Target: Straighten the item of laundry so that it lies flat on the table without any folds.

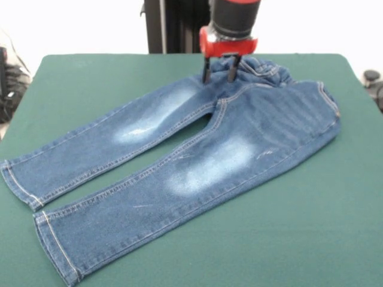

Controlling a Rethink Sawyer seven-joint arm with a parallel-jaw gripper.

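Jeans [197,143] lie on the green table [299,239], legs running toward the near left corner and waistband bunched at the far side. The gripper [219,70] stands at that waistband, fingers apart, apparently straddling the raised denim, though a firm clamp cannot be confirmed.

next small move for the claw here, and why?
Probably tug the bunched waistband outward, away from the legs. The claw sits at that gathered edge of the jeans, whose legs already lie spread on the green table. Whether it grips, I can't tell.
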